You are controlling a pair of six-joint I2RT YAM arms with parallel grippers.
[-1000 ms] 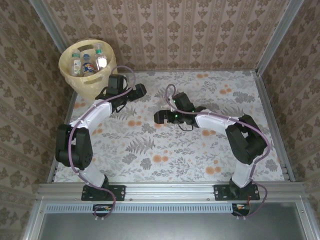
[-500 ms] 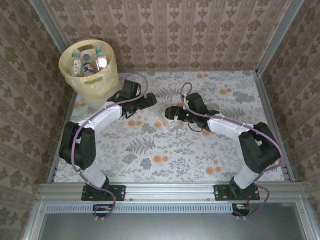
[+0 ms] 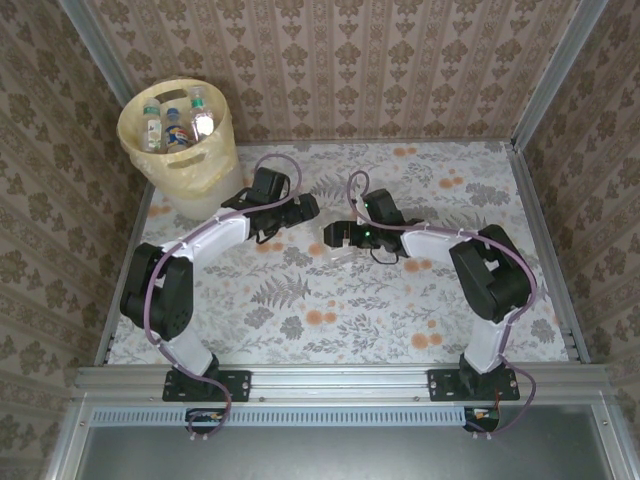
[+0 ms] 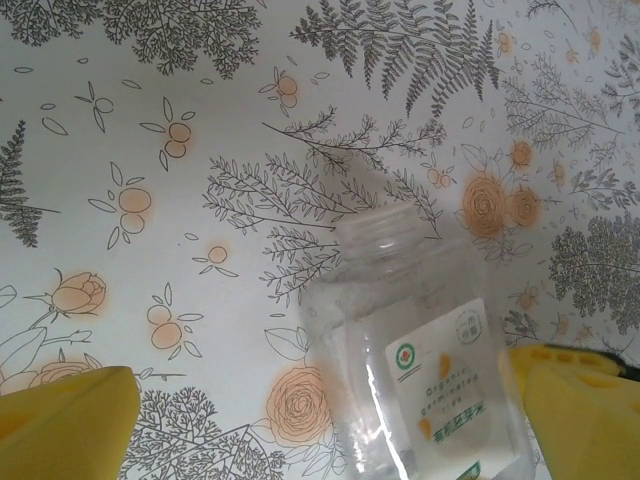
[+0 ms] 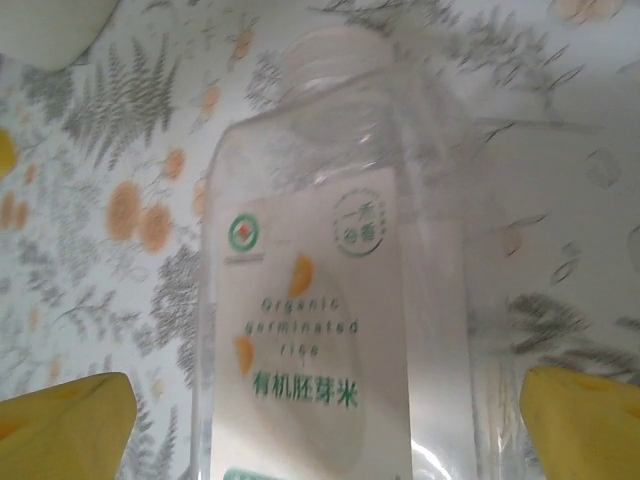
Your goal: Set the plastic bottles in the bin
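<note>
A clear squarish plastic bottle with a white label and no cap lies on the floral table near the middle. My right gripper is open, its yellow fingertips standing either side of the bottle with small gaps. The open left gripper is just left of it; the bottle lies toward the right fingertip. At the back left corner stands the pale yellow bin, with three bottles upright inside.
Patterned walls enclose the table on three sides, and a metal rail runs along the near edge. The bin stands against the left wall behind the left arm's elbow.
The left arm has swung right from beside the bin toward the table's middle. The right gripper has shifted and settled over the bottle, which now shows beneath it.
</note>
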